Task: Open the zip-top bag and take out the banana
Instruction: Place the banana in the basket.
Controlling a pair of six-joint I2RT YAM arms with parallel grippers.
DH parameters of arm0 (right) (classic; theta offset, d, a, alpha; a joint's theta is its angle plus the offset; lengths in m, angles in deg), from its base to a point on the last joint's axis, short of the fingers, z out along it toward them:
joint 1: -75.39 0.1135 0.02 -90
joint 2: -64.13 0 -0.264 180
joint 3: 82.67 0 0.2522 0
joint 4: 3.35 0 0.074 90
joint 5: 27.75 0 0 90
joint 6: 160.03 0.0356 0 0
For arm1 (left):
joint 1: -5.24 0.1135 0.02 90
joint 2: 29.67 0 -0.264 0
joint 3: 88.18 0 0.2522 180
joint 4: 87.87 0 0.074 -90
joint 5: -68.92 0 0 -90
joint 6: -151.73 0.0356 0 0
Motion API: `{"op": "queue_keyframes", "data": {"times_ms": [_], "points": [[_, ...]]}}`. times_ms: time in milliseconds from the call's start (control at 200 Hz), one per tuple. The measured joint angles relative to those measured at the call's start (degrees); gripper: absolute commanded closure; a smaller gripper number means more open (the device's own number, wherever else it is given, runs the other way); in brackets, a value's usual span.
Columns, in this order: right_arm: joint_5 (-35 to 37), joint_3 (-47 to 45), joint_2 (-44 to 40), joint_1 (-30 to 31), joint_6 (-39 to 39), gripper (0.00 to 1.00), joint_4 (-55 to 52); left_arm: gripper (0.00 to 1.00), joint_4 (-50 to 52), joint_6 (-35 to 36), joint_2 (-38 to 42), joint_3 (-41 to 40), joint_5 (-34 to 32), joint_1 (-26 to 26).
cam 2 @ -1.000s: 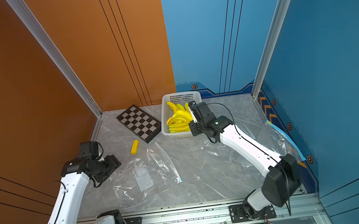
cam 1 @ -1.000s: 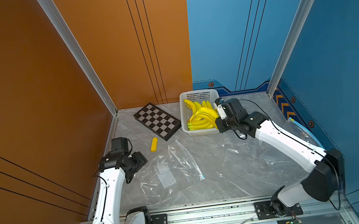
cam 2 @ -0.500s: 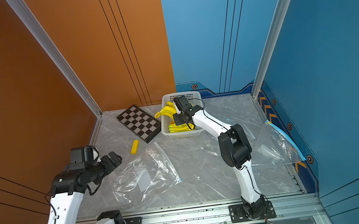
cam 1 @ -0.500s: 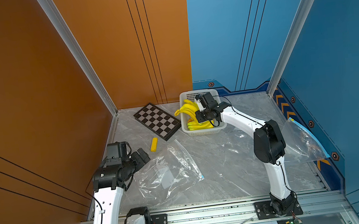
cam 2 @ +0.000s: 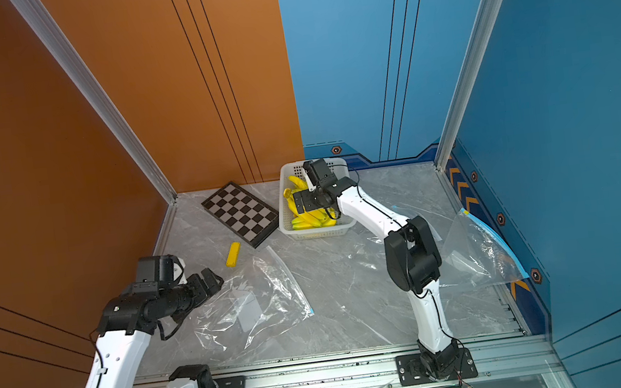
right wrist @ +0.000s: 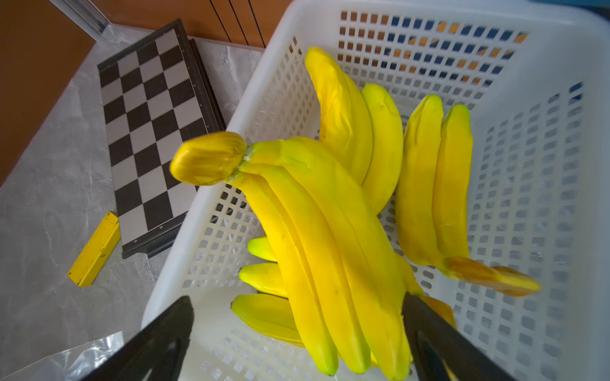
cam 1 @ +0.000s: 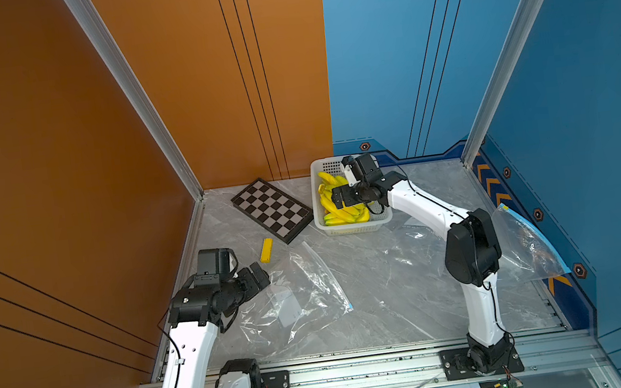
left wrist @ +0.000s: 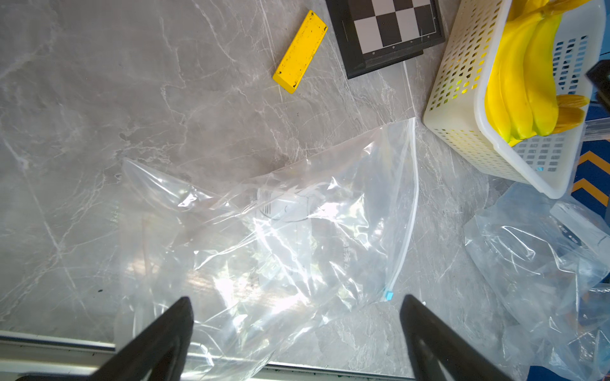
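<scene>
A clear zip-top bag [cam 1: 298, 301] [cam 2: 253, 302] [left wrist: 280, 231] lies crumpled and flat on the marble floor, with nothing yellow inside it. My left gripper [cam 1: 258, 274] [cam 2: 210, 280] [left wrist: 297, 303] hovers open at the bag's left edge, nothing between its fingers. A banana bunch [right wrist: 323, 214] [cam 1: 336, 208] rests on other bananas in the white basket [cam 1: 361, 229] [cam 2: 318, 234] [right wrist: 561, 26]. My right gripper [cam 1: 342, 183] [cam 2: 306, 187] [right wrist: 297, 303] stands wide open just above it, the bunch's tips between the jaws and brushing one finger.
A chessboard [cam 1: 272, 209] lies left of the basket and a yellow block [cam 1: 266, 250] in front of it. A second clear bag [cam 1: 524, 241] leans on the right wall. More clear plastic [cam 1: 413, 226] lies under the right arm. A metal rail [cam 1: 362, 370] runs along the front.
My right gripper has opened and let the banana bunch drop from over the basket's left rim into the basket. My left arm has lifted and swung a little toward the bag, still open.
</scene>
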Motion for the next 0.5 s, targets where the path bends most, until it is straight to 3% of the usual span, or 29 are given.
{"op": "queue_keyframes", "data": {"times_ms": [115, 210, 500], "points": [[0.0, -1.5, -7.5, -0.5, 0.0, 0.00, 0.0, 0.02, -0.7, 1.2, 0.5, -1.4, -1.0, 0.0], [0.5, -7.7, -17.3, -2.1, 0.4, 0.00, 1.8, 0.02, -3.1, 2.2, 0.8, -4.2, -2.7, 0.0], [1.2, -48.0, -46.6, -17.7, 5.2, 0.00, 14.7, 0.02, -19.6, 8.0, 5.7, -12.9, -12.1, -0.4]]}}
